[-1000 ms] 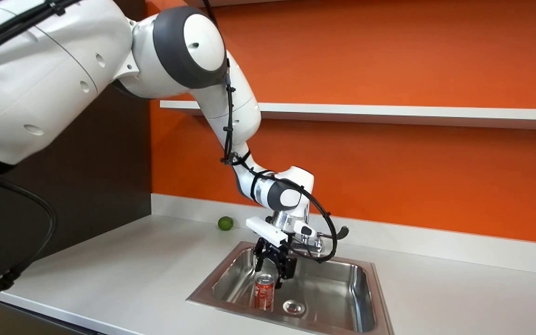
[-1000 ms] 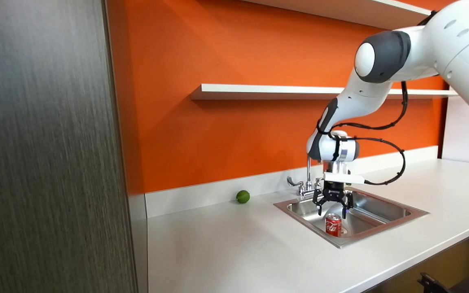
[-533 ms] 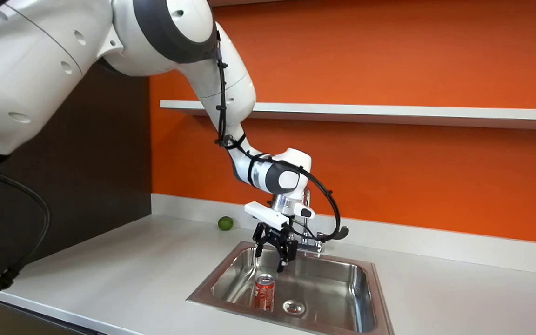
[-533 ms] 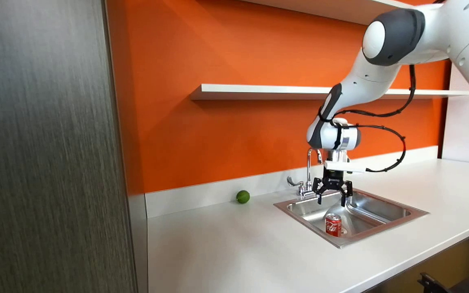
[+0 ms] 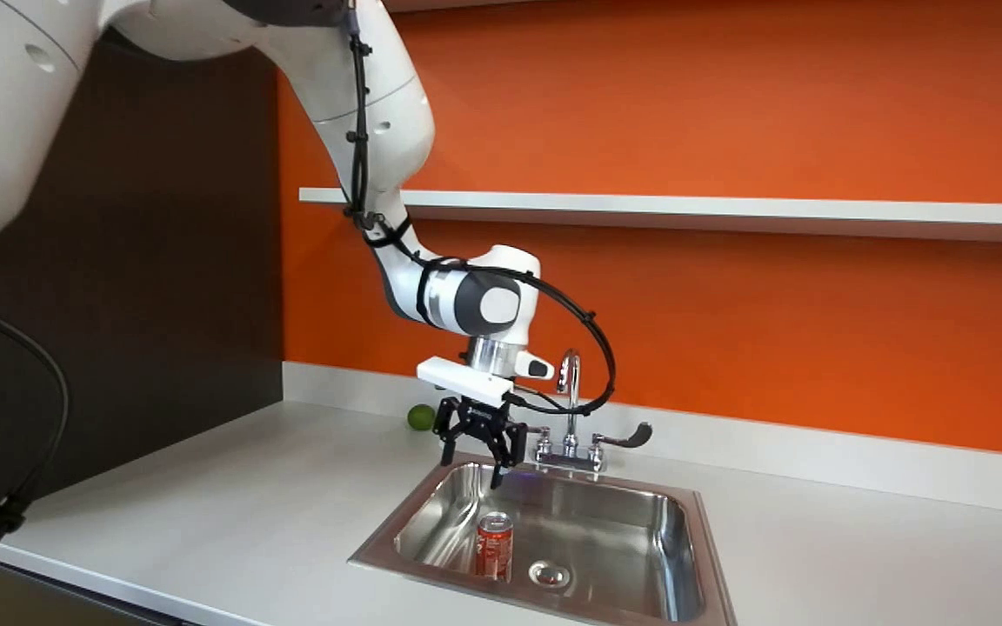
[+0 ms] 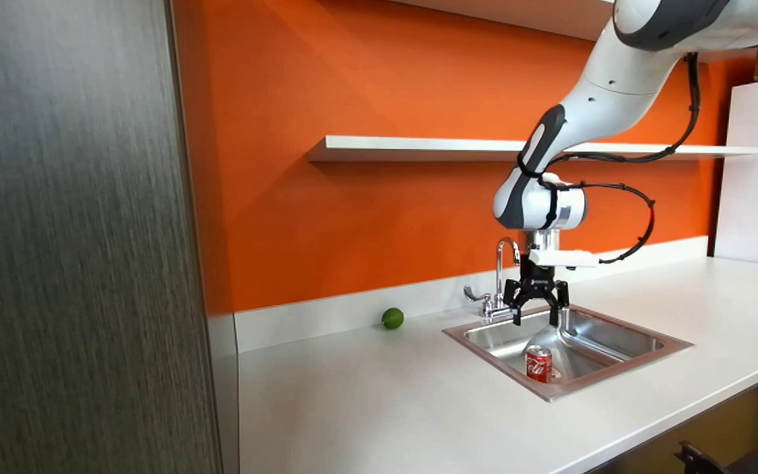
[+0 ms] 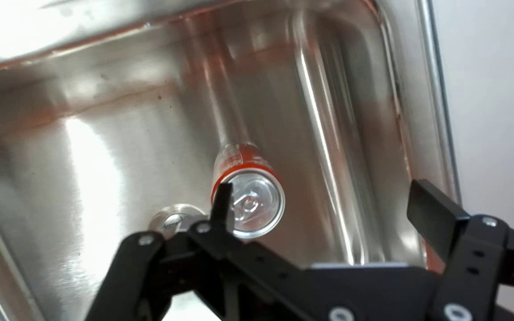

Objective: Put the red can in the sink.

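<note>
The red can [image 5: 494,549] stands upright on the floor of the steel sink [image 5: 614,556], beside the drain. In an exterior view the can [image 6: 539,366] shows its pale lettering, inside the sink's rim [image 6: 589,386]. My gripper [image 5: 472,469] is open and empty, well above the can and toward the back of the sink. It also shows in an exterior view [image 6: 535,322]. In the wrist view the can's silvery top [image 7: 259,205] lies behind the left finger of the gripper [image 7: 321,200], apart from it; that finger covers part of the lid. The sink floor [image 7: 150,147] surrounds the can.
A chrome faucet [image 5: 571,391] with two handles stands behind the sink, close to the gripper. A green ball [image 6: 393,318] rests on the counter by the backsplash. A white shelf [image 5: 727,209] runs along the orange wall. A dark panel [image 6: 76,230] closes one end.
My open gripper has risen out of the sink, away from the can, and has moved back from it. More of the faucet shows. The can has stayed in place.
</note>
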Robot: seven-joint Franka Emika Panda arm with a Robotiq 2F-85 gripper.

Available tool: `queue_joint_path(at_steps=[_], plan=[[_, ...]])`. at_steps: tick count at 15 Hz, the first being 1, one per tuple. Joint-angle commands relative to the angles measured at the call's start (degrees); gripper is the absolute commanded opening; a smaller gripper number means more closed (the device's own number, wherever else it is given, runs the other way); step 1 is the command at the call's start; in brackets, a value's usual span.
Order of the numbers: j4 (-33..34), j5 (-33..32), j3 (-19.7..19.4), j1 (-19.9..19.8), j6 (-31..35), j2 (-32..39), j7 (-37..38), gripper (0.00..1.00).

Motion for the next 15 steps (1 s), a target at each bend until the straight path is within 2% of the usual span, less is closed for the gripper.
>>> queue_joint_path(at_steps=[1,5,10,11,12,15], plan=[[-11.6,-2.2,0.6,1.1,2.9,-9.8,-1.2,1.0],[-21.6,-3.3,0.4,3.0,4.3,-17.9,-0.3,1.0],[-30.9,-4.0,0.4,4.6,3.6,-26.7,-0.2,1.0],[-32.2,-3.0,0.3,4.8,2.5,-28.3,-1.2,1.0],[-28.0,-3.1,-0.1,4.8,2.9,-23.0,-0.1,1.0],[-31.0,-3.1,-0.2,5.2,2.9,-26.3,-0.1,1.0]])
